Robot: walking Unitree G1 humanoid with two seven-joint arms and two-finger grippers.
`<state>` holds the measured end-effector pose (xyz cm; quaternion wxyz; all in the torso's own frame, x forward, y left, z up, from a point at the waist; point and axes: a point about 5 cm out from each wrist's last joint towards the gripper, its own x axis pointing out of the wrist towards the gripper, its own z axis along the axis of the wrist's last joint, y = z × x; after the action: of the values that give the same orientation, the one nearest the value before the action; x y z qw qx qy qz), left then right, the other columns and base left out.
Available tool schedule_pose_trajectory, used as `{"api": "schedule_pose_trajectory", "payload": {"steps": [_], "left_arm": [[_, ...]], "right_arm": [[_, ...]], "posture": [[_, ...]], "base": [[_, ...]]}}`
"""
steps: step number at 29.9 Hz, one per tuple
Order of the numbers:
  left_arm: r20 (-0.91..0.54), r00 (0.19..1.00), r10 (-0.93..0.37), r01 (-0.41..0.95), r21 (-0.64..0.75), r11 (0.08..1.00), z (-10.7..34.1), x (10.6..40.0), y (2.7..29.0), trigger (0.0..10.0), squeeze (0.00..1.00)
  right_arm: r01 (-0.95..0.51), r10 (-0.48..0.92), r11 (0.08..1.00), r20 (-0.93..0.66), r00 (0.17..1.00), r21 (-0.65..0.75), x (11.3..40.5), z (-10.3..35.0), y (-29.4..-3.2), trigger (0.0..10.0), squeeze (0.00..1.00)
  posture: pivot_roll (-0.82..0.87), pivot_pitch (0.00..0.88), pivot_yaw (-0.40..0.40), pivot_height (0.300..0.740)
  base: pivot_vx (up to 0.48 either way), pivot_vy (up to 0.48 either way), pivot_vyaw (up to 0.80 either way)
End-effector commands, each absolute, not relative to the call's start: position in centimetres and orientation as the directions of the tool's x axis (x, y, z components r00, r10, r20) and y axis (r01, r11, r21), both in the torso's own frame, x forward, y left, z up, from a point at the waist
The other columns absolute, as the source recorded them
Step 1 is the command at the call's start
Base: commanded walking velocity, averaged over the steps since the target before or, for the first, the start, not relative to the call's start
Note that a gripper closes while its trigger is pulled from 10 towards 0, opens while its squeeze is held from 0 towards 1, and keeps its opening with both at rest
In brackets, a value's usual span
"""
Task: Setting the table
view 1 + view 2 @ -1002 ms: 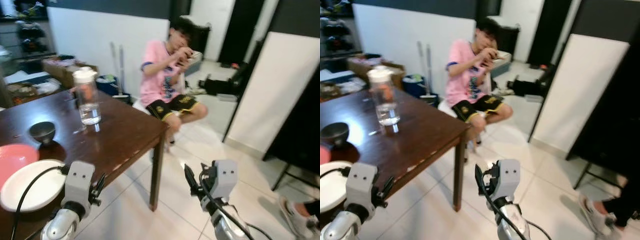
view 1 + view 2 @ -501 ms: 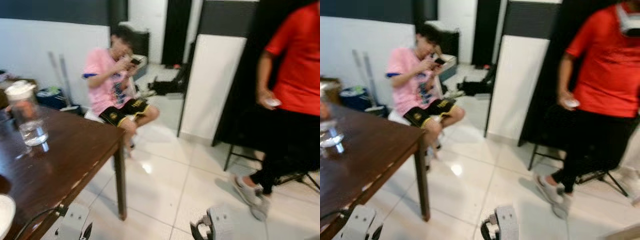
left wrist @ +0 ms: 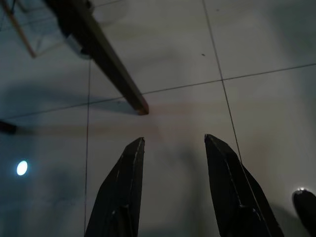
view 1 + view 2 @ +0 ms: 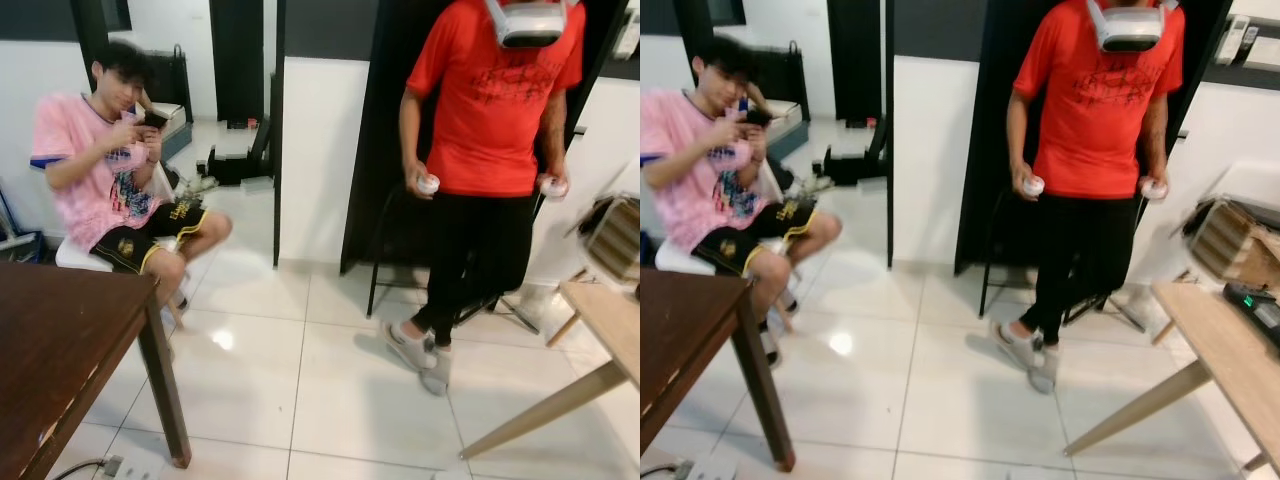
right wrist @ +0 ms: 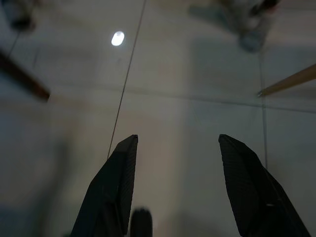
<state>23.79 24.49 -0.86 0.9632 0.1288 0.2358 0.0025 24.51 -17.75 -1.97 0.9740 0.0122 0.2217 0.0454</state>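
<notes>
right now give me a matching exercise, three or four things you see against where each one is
Things:
1. dark wooden table
2. light wooden table
3. seated person in pink
4. standing person in red

Places:
A. on the robot's right
B. behind the dark table's corner
C. on the robot's left
D. in front of the dark doorway

Pairs: 1-C, 2-A, 3-B, 4-D

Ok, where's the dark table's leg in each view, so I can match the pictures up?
Left eye view: the dark table leg stands lower left, on the tiles.
Right eye view: lower left again.
Left wrist view: it slants across the floor, beyond the open left tool.
Right wrist view: probably the blurred dark bar, off to one side of the open right tool.
Shared landmark: the bright glare on the floor.
</notes>
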Motion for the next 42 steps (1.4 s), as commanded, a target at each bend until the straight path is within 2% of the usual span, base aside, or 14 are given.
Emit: {"api": "schedule_pose_trajectory", "payload": {"steps": [1, 9, 13, 16, 20, 22, 30, 36, 42], "left_arm": [[-0.486, 0.871, 0.073, 0.054, 0.243, 0.969, -1.8, 22.9, 24.6, 10.0, 0.00], [-0.468, 0.881, 0.076, 0.037, 0.227, 0.973, -1.7, 23.2, 24.7, 10.0, 0.00], [-0.460, 0.885, 0.072, 0.035, 0.220, 0.975, -1.6, 23.4, 24.7, 10.0, 0.00], [-0.455, 0.890, 0.024, 0.097, 0.241, 0.966, -1.4, 23.4, 24.6, 10.0, 0.00], [-0.450, 0.892, -0.045, 0.186, 0.276, 0.943, -1.1, 23.4, 24.7, 10.0, 0.00], [-0.457, 0.887, -0.066, 0.231, 0.314, 0.921, -0.6, 23.3, 25.8, 10.0, 0.00], [-0.452, 0.890, -0.060, 0.242, 0.356, 0.903, 0.6, 24.0, 27.6, 10.0, 0.00], [-0.447, 0.891, -0.081, 0.253, 0.341, 0.905, 0.3, 24.1, 26.8, 10.0, 0.00], [-0.433, 0.895, -0.110, 0.251, 0.283, 0.926, -0.4, 24.1, 24.7, 10.0, 0.00]], "right_arm": [[-0.070, 0.092, 0.996, -0.475, 0.875, 0.063, 23.4, -3.1, -17.6, 10.0, 0.00], [-0.068, 0.096, 0.995, -0.448, 0.889, 0.077, 23.8, -2.9, -17.5, 10.0, 0.00], [-0.020, 0.069, 0.993, -0.439, 0.896, 0.116, 24.2, -2.6, -17.8, 10.0, 0.00], [0.038, 0.029, 0.988, -0.434, 0.900, 0.147, 24.5, -2.5, -18.4, 10.0, 0.00], [0.032, 0.030, 0.990, -0.428, 0.903, 0.136, 24.6, -2.4, -18.5, 10.0, 0.00], [0.029, 0.028, 0.991, -0.421, 0.907, 0.129, 24.6, -2.3, -18.7, 10.0, 0.00], [0.064, -0.005, 0.989, -0.400, 0.916, 0.132, 25.0, -1.8, -19.4, 10.0, 0.00], [0.049, 0.010, 0.990, -0.402, 0.916, 0.136, 25.1, -1.9, -19.0, 10.0, 0.00], [0.007, 0.049, 0.992, -0.427, 0.903, 0.129, 24.8, -2.5, -17.8, 10.0, 0.00]], "posture": [[0.00, 0.027, 0.043, 0.740], [0.00, 0.023, 0.040, 0.740], [0.00, 0.019, 0.038, 0.740], [-0.01, 0.017, 0.038, 0.740], [-0.01, 0.018, 0.037, 0.740], [-0.01, 0.018, 0.042, 0.740], [-0.01, 0.018, 0.050, 0.740], [-0.01, 0.022, 0.047, 0.740], [-0.02, 0.031, 0.046, 0.740]], "base": [[0.000, 0.000, -0.78], [0.000, 0.000, -0.78], [0.000, 0.000, -0.78], [0.000, 0.000, -0.78], [0.000, 0.000, -0.78], [0.000, 0.000, -0.78], [0.000, 0.000, -0.78], [0.000, 0.000, -0.78], [0.000, 0.000, -0.78]]}}
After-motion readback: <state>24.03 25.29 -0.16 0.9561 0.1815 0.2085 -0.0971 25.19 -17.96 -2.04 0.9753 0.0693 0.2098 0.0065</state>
